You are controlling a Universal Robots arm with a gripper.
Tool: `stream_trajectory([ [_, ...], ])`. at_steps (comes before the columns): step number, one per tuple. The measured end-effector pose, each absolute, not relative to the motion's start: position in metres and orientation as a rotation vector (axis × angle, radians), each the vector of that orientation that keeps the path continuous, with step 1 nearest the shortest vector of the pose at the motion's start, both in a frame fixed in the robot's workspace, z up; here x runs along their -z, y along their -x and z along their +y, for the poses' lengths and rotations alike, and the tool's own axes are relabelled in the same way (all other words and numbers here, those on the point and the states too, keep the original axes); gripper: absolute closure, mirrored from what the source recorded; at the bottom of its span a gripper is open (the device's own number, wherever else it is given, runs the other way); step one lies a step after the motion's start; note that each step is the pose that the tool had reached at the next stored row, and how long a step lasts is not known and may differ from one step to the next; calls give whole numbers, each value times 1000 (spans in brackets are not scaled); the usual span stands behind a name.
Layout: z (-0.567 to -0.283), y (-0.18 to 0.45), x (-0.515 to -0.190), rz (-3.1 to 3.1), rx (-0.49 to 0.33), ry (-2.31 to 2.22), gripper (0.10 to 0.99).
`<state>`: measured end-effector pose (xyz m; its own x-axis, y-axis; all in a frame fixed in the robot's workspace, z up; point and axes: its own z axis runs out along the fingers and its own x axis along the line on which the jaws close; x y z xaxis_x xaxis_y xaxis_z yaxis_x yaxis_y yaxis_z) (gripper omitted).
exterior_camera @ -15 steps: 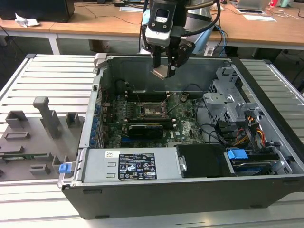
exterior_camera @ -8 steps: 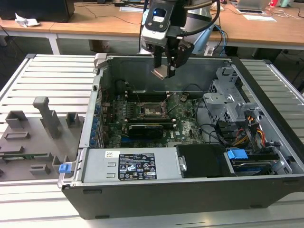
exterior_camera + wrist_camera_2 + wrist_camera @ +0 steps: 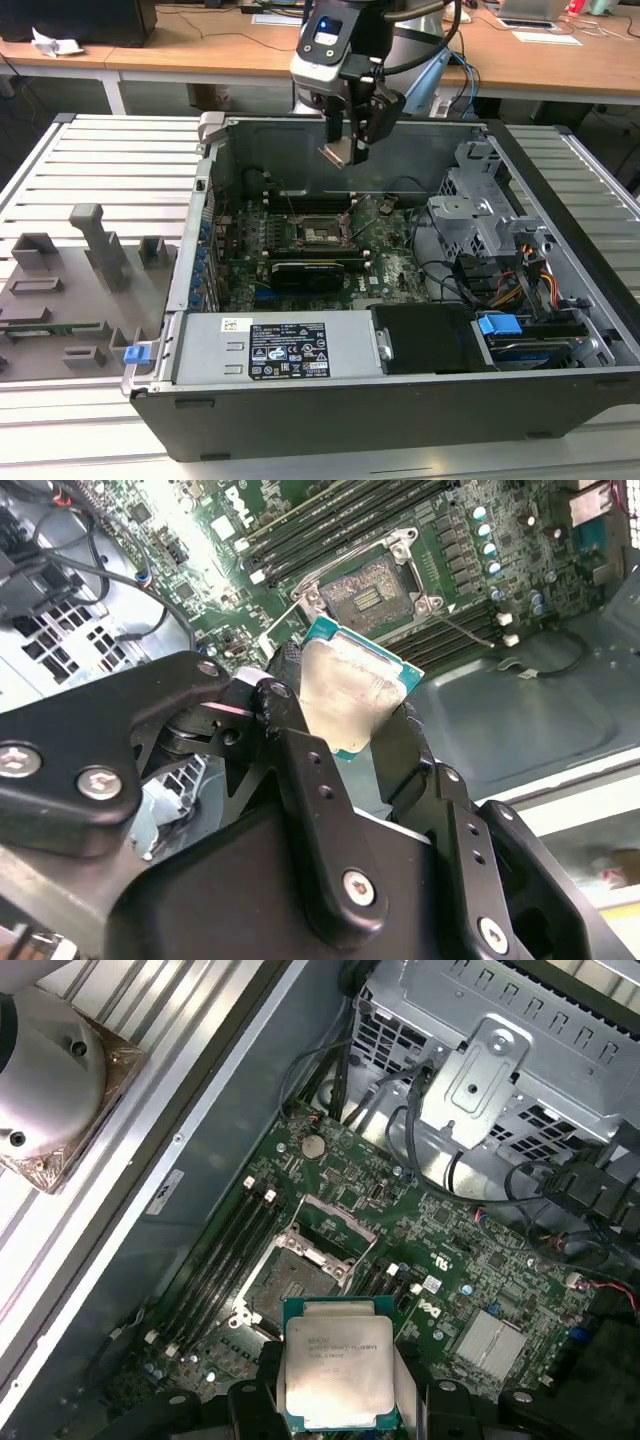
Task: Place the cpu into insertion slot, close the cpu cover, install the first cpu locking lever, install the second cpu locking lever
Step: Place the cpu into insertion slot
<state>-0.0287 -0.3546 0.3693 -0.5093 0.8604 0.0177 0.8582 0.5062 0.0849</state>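
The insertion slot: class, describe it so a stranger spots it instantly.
Inside the open grey computer case, find the green motherboard. Near its middle sits the square silver-framed insertion slot, dark-centred, unlike the long narrow black memory slots flanking it.

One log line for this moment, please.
hand: shut on silver-grey square cpu | position: above green motherboard | silver-framed square insertion slot: empty
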Motion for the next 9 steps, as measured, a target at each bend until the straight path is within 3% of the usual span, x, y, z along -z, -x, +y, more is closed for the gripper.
stream_trajectory([
  [9, -355, 29, -368, 2567, -124, -1750, 565],
])
